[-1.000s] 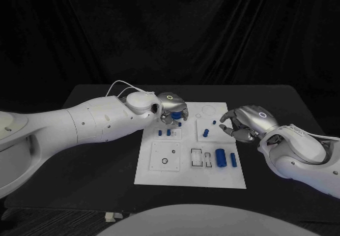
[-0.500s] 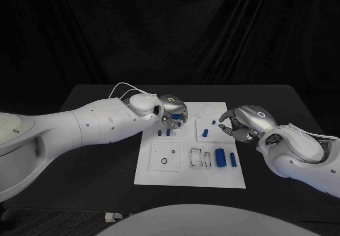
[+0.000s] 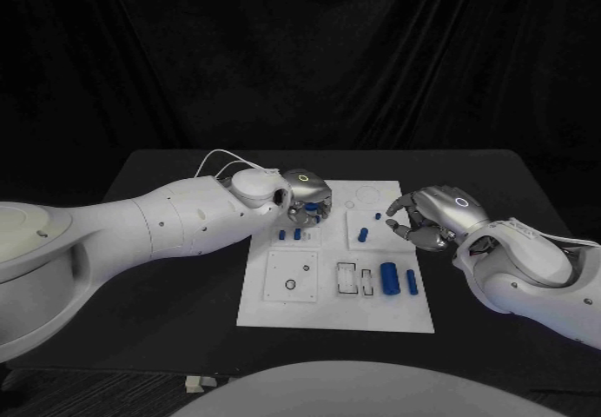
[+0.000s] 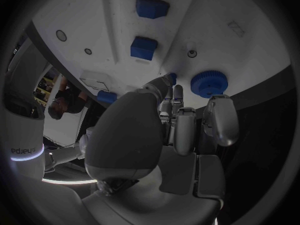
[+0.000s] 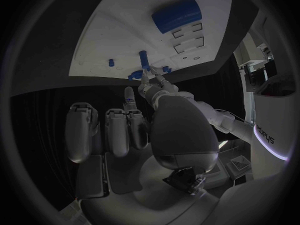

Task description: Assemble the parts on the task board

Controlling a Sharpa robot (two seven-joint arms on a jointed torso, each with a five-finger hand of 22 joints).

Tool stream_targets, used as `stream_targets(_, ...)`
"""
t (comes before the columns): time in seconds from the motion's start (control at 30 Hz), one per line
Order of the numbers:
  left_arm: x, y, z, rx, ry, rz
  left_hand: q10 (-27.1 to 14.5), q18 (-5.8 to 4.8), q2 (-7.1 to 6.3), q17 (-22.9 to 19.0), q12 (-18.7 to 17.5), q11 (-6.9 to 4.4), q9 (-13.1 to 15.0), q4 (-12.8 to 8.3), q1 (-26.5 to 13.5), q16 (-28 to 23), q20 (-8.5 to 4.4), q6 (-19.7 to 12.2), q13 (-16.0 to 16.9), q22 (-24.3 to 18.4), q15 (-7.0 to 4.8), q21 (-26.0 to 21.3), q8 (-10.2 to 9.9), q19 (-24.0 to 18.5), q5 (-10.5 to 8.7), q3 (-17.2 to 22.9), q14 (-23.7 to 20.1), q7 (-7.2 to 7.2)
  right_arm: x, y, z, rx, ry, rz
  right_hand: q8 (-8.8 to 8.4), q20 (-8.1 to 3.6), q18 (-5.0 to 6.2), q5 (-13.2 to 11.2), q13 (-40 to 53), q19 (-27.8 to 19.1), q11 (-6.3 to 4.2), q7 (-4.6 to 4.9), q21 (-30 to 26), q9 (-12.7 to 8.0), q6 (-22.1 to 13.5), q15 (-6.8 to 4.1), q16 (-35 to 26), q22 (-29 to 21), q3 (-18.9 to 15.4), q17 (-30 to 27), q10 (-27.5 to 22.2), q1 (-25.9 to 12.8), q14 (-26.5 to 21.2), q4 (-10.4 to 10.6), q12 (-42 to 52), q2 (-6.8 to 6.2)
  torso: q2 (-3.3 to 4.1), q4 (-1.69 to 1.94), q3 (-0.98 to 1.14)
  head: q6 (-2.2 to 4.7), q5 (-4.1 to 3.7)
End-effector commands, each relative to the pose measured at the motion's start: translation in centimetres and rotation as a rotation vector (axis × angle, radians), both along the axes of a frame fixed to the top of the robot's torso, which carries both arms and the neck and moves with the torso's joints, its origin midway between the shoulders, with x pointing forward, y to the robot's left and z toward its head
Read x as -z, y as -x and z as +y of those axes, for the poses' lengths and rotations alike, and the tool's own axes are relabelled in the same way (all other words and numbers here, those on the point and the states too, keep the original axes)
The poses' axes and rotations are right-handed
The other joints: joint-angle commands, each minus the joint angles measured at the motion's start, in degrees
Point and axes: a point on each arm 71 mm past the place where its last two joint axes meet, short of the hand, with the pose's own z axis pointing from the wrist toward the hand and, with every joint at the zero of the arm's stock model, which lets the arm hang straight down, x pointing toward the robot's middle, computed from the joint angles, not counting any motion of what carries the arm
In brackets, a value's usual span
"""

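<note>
The white task board [image 3: 336, 304] lies mid-table. My left hand [image 3: 305, 191] hovers over its far left corner, fingertips [image 4: 215, 102] at a blue gear [image 4: 208, 83] standing on the board [image 4: 250, 25]. I cannot tell whether they grip it. The gear [image 3: 309, 207] shows just under the hand. My right hand [image 3: 432, 217] hangs at the board's right edge with fingers curled in and nothing in them. Two blue blocks [image 3: 291, 234] lie near the left hand, and a blue peg [image 3: 363, 233] lies further right.
A thick blue cylinder [image 3: 391, 278] and a thinner one [image 3: 411, 280] lie on the board's near right, beside rectangular slots [image 3: 348, 278]. A square plate with a small hole [image 3: 292, 278] takes the near left. Black table [image 3: 175, 287] surrounds the board.
My left arm has shifted slightly while its hand stays over the gear. The right hand has not moved.
</note>
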Motion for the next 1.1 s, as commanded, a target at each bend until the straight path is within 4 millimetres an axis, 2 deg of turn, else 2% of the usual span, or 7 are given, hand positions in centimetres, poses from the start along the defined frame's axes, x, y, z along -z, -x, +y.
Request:
stream_targets(0.03,0.05,0.08,-0.23,0.009,0.023,-0.021,0.98,0.59,0.54,-0.09,-0.27,-0.06,0.09,-0.08,-0.06,-0.33,0.1,0.62,-0.1,9.58,0.14,0.25,0.17,0.32,0.24,0.36,-0.27,0.0,-0.01,0.01,0.1,-0.007,-0.005,-0.004,-0.25,-0.49,0.12,0.4,8.3,2.02,-0.47,0.04,0.04,-0.07,0.3,-0.24,-0.09,11.96,0.41,0.96,2.96,0.45,3.45,-0.04,-0.34,0.21,0.03,0.0,0.01,0.01,-0.07)
stream_targets(0.1,0.13,0.11,-0.22,0.01,0.026,-0.022,3.8,0.57,0.63,-0.31,-0.42,-0.2,0.13,-0.63,-0.12,-0.38,0.15,1.22,-0.24,9.61,0.1,0.34,0.19,0.43,0.16,0.66,-0.21,-0.02,0.01,0.0,0.12,-0.008,-0.004,-0.002,-0.25,-0.48,0.12,0.42,8.3,2.02,-0.45,0.02,0.05,-0.07,0.31,-0.23,-0.08,11.96,0.43,0.97,2.96,0.47,3.45,-0.04,-0.35,0.24,0.03,0.01,0.01,0.01,-0.1)
stream_targets(0.33,0.25,0.15,-0.06,0.01,0.031,-0.025,7.12,0.54,0.75,-1.13,-1.34,-0.34,0.29,-1.35,-0.6,-0.73,0.19,2.56,-0.49,9.65,0.02,0.43,0.41,0.58,-0.42,0.66,-0.34,0.08,0.14,-0.08,0.11,-0.006,0.001,0.004,-0.25,-0.48,0.12,0.42,8.3,2.02,-0.45,0.02,0.05,-0.07,0.31,-0.23,-0.08,11.96,0.43,0.97,2.96,0.47,3.45,-0.04,-0.35,0.24,-0.03,0.05,0.0,0.01,-0.13)
stream_targets(0.47,0.36,0.11,0.08,0.008,0.025,-0.019,7.14,0.63,0.62,-3.96,-3.52,-0.17,0.29,-1.09,-1.62,-2.17,0.24,2.99,-1.25,9.51,0.12,-0.06,0.27,0.4,-1.98,0.47,-1.31,0.19,0.26,-0.11,0.13,-0.006,0.005,0.011,-0.26,-0.48,0.14,0.47,8.2,1.99,-0.41,0.02,-0.04,-0.08,0.34,-0.21,-0.1,11.93,0.48,0.92,2.92,0.52,3.44,-0.05,-0.43,0.28,-0.01,0.05,-0.02,0.01,-0.04)
stream_targets(0.67,0.49,0.04,0.19,0.006,0.019,-0.013,7.86,0.64,0.77,-5.09,-4.92,-0.04,0.36,-1.3,-1.67,-2.76,0.29,3.67,-1.77,9.49,0.18,-0.23,0.29,0.39,-1.74,0.7,-1.55,0.44,0.36,-0.15,0.16,-0.005,0.008,0.017,-0.26,-0.47,0.15,0.51,8.2,1.96,-0.39,0.01,-0.1,-0.09,0.37,-0.2,-0.13,11.91,0.53,0.83,2.92,0.57,3.42,-0.06,-0.43,0.32,0.01,0.02,0.0,0.01,-0.01)
stream_targets(0.97,0.42,0.05,0.36,0.013,0.034,-0.028,11.21,0.53,1.13,-5.49,-6.59,0.28,0.63,-2.65,-1.05,-2.84,0.35,5.63,-2.41,9.65,0.38,0.18,0.55,0.75,1.75,1.3,-1.21,0.99,0.48,-0.22,0.15,-0.002,0.008,0.028,-0.25,-0.46,0.15,0.55,8.18,1.96,-0.35,0.0,-0.1,-0.09,0.43,-0.18,-0.17,11.91,0.62,0.74,2.92,0.69,3.4,-0.11,-0.46,0.39,-0.04,0.0,0.0,0.01,-0.06)
stream_targets(1.1,0.23,0.35,0.62,0.021,0.05,-0.037,11.31,0.5,1.05,-5.61,-7.45,0.4,0.55,-2.85,-1.17,-2.85,0.39,5.58,-2.78,9.69,0.46,0.3,0.28,0.86,2.49,1.44,-1.12,1.1,0.53,-0.26,0.11,-0.001,0.011,0.031,-0.25,-0.46,0.15,0.55,8.18,1.96,-0.35,0.0,-0.1,-0.09,0.43,-0.18,-0.17,11.91,0.62,0.74,2.92,0.69,3.4,-0.11,-0.46,0.39,-0.02,0.02,0.0,0.01,-0.06)
